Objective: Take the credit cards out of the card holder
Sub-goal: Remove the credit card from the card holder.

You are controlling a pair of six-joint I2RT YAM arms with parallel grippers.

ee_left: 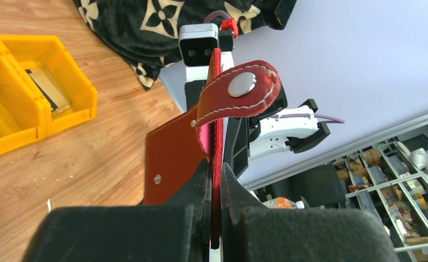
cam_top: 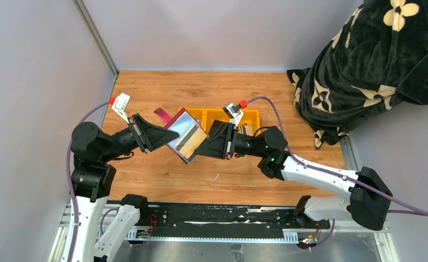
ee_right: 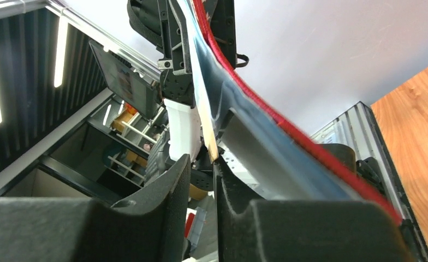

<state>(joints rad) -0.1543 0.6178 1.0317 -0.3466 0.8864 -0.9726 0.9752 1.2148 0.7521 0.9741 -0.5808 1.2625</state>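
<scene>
The maroon card holder hangs open above the table between both arms, its grey sleeves facing up. A tan-gold credit card sticks partly out of a sleeve. My left gripper is shut on the holder's left edge. In the left wrist view the red leather is pinched at my left gripper, with the closure tab curling above. My right gripper is at the holder's lower right corner. Its jaws stand apart, and the tan card's end rests at one fingertip, not clamped.
The yellow tray lies on the wooden table behind the holder. In the left wrist view one compartment of the yellow tray holds a card. A black floral cloth is heaped at the far right. Grey walls close in the left and back.
</scene>
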